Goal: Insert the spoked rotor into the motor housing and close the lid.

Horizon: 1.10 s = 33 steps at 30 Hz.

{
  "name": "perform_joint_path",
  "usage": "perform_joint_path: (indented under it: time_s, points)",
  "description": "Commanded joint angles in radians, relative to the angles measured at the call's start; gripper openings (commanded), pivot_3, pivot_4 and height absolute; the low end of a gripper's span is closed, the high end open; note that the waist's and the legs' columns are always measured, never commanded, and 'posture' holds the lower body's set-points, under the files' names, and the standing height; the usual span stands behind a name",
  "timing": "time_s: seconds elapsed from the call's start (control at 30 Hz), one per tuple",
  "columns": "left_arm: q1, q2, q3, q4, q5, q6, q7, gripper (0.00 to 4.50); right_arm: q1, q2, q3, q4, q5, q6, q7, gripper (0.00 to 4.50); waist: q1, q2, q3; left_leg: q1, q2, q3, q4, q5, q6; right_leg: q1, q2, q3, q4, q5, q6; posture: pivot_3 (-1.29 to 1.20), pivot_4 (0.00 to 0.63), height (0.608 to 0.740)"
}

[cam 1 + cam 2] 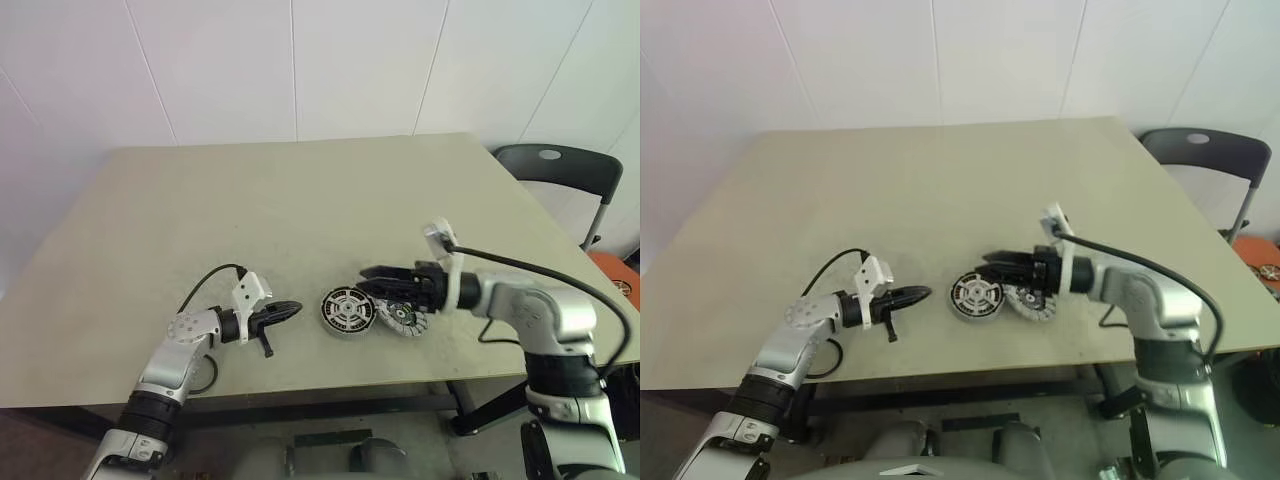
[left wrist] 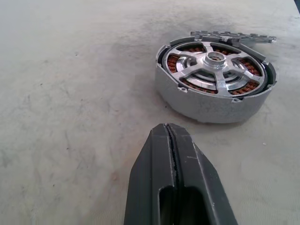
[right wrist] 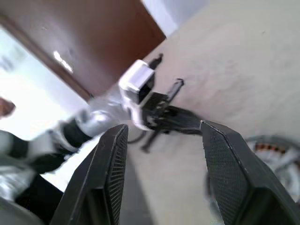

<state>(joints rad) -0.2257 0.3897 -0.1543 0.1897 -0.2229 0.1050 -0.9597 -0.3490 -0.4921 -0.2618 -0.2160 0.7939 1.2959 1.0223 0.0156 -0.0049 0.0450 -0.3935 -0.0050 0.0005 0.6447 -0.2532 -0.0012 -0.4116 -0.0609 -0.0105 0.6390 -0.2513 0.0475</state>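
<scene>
Left wrist view: left fingers [image 2: 174, 154] pressed together near motor housing [image 2: 213, 89]; right fingers [image 3: 227, 168] spread, empty.

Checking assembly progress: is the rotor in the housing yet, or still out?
In. The spoked rotor sits inside the motor housing, spokes over the copper windings. The lid is off, leaning against the housing.

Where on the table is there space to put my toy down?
The table is bare from its far edge down to both grippers. It is crowded near the front edge: left gripper, motor housing, lid and right gripper sit close together.
</scene>
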Motion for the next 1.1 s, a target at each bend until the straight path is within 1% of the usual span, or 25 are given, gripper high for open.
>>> perform_joint_path:
  time_s: [0.03, 0.07, 0.1, 0.13, 0.17, 0.23, 0.27, 0.3, 0.4, 0.47, 0.5, 0.63, 0.7, 0.83, 0.97, 1.07, 1.1]
  points:
    - [-0.028, -0.011, -0.012, 0.01, 0.01, -0.032, -0.009, 0.0, 0.062, -0.013, -0.163, -0.081, 0.159, 0.174, -0.08, 2.56, -0.002, 0.0, 0.0, 0.0, 0.0, 0.0, 0.0, 0.0, 0.0, 0.001, 0.0, -0.001, -0.002, 0.0, 0.0, 0.0, 0.0, 0.74]
    - [-0.032, -0.014, -0.017, 0.015, 0.011, -0.035, -0.01, 0.0, 0.092, -0.014, -0.193, -0.095, 0.185, 0.211, -0.101, 2.56, -0.002, 0.0, 0.0, 0.0, 0.0, 0.0, 0.0, 0.0, 0.0, 0.002, -0.001, -0.002, -0.003, 0.0, 0.0, 0.0, 0.0, 0.74]
    - [-0.037, -0.018, -0.021, 0.022, 0.013, -0.04, -0.012, 0.0, 0.122, -0.011, -0.217, -0.109, 0.203, 0.243, -0.126, 2.91, -0.002, 0.0, 0.0, 0.0, 0.0, 0.0, 0.0, 0.0, 0.0, 0.003, -0.001, -0.002, -0.005, 0.0, 0.001, 0.0, 0.0, 0.74]
    - [-0.042, -0.022, -0.025, 0.029, 0.015, -0.044, -0.013, 0.0, 0.152, -0.003, -0.238, -0.114, 0.207, 0.279, -0.158, 3.11, -0.002, 0.0, 0.0, 0.0, 0.0, 0.0, 0.0, -0.001, 0.001, 0.003, -0.001, -0.003, -0.006, 0.0, 0.001, 0.0, 0.0, 0.74]
    - [-0.045, -0.026, -0.028, 0.034, 0.018, -0.049, -0.013, 0.0, 0.182, -0.002, -0.246, -0.115, 0.211, 0.301, -0.186, 3.41, -0.003, 0.0, 0.0, 0.0, 0.0, 0.0, 0.0, -0.001, 0.002, 0.003, -0.001, -0.003, -0.006, 0.0, 0.001, 0.0, 0.0, 0.74]
    - [-0.05, -0.033, -0.033, 0.046, 0.021, -0.057, -0.017, 0.0, 0.258, -0.013, -0.226, -0.098, 0.222, 0.319, -0.249, 4.02, -0.002, 0.0, 0.0, 0.0, 0.0, 0.0, -0.001, -0.001, 0.002, 0.004, -0.001, -0.003, -0.007, 0.0, 0.001, 0.0, 0.0, 0.74]
    - [-0.052, -0.036, -0.036, 0.052, 0.023, -0.06, -0.019, 0.0, 0.298, -0.021, -0.208, -0.092, 0.236, 0.319, -0.274, 4.43, -0.002, 0.0, 0.0, 0.0, 0.0, 0.0, -0.001, -0.001, 0.003, 0.004, 0.0, -0.004, -0.007, 0.0, 0.001, 0.0, 0.0, 0.74]
    - [-0.055, -0.039, -0.037, 0.057, 0.024, -0.063, -0.022, 0.0, 0.329, -0.025, -0.196, -0.087, 0.251, 0.319, -0.298, 4.47, -0.002, 0.0, 0.0, 0.0, 0.0, 0.0, -0.001, -0.001, 0.003, 0.004, 0.0, -0.004, -0.007, 0.0, 0.001, 0.0, 0.0, 0.74]
    - [-0.065, -0.045, -0.041, 0.068, 0.027, -0.069, -0.025, 0.0, 0.365, -0.019, -0.188, -0.024, 0.276, 0.319, -0.408, 4.47, -0.004, 0.0, 0.0, 0.0, 0.0, 0.0, 0.0, -0.001, 0.003, 0.005, 0.001, -0.004, -0.007, 0.0, 0.002, 0.0, 0.0, 0.74]
    - [-0.075, -0.048, -0.04, 0.073, 0.025, -0.071, -0.026, 0.0, 0.352, -0.005, -0.203, 0.023, 0.275, 0.319, -0.472, 4.47, -0.006, 0.0, 0.0, 0.001, 0.0, 0.0, 0.002, -0.001, 0.003, 0.006, 0.003, -0.004, -0.007, 0.0, 0.005, 0.0, 0.0, 0.74]
    - [-0.079, -0.049, -0.04, 0.074, 0.024, -0.071, -0.027, 0.0, 0.339, 0.005, -0.218, 0.048, 0.279, 0.319, -0.502, 4.47, -0.006, -0.001, 0.0, 0.003, 0.0, 0.0, 0.002, -0.001, 0.003, 0.008, 0.003, -0.004, -0.007, -0.001, 0.007, 0.0, 0.0, 0.74]
    - [-0.085, -0.047, -0.04, 0.078, 0.023, -0.074, -0.029, 0.0, 0.225, 0.076, -0.346, 0.155, 0.26, 0.309, -0.617, 4.47, -0.01, -0.001, 0.0, 0.005, 0.002, 0.0, 0.004, -0.001, 0.003, 0.012, 0.005, -0.004, -0.009, -0.001, 0.008, 0.0, 0.0, 0.74]
    - [-0.083, -0.047, -0.041, 0.077, 0.023, -0.074, -0.029, 0.0, 0.188, 0.098, -0.385, 0.184, 0.243, 0.302, -0.673, 4.47, -0.01, 0.0, 0.0, 0.005, 0.002, 0.0, 0.005, -0.001, 0.003, 0.012, 0.005, -0.004, -0.009, -0.001, 0.008, 0.0, 0.0, 0.74]
    - [-0.073, -0.051, -0.045, 0.078, 0.027, -0.077, -0.023, 0.0, 0.141, 0.146, -0.418, 0.205, 0.214, 0.281, -0.759, 4.47, -0.005, -0.001, 0.0, 0.004, 0.001, 0.0, 0.004, -0.001, 0.004, 0.011, 0.005, -0.004, -0.009, -0.001, 0.009, 0.0, 0.0, 0.74]
    - [-0.069, -0.047, -0.039, 0.069, 0.027, -0.075, -0.015, 0.0, 0.088, 0.204, -0.409, 0.206, 0.202, 0.294, -0.815, 4.47, -0.013, -0.001, 0.0, 0.003, 0.001, 0.001, 0.003, -0.001, 0.004, 0.01, 0.005, -0.003, -0.009, 0.0, 0.01, 0.0, 0.0, 0.74]
    - [-0.07, -0.037, -0.028, 0.063, 0.024, -0.073, -0.012, 0.0, 0.061, 0.227, -0.386, 0.188, 0.202, 0.309, -0.823, 3.93, -0.022, -0.001, 0.0, 0.004, 0.002, 0.001, 0.004, -0.001, 0.004, 0.011, 0.006, -0.003, -0.008, 0.0, 0.01, 0.0, 0.0, 0.74]
    - [-0.07, -0.032, -0.023, 0.063, 0.024, -0.074, -0.011, 0.0, 0.046, 0.235, -0.385, 0.184, 0.2, 0.309, -0.828, 3.63, -0.027, 0.0, 0.0, 0.004, 0.002, 0.0, 0.004, -0.001, 0.004, 0.011, 0.006, -0.003, -0.008, 0.0, 0.01, 0.0, 0.0, 0.74]
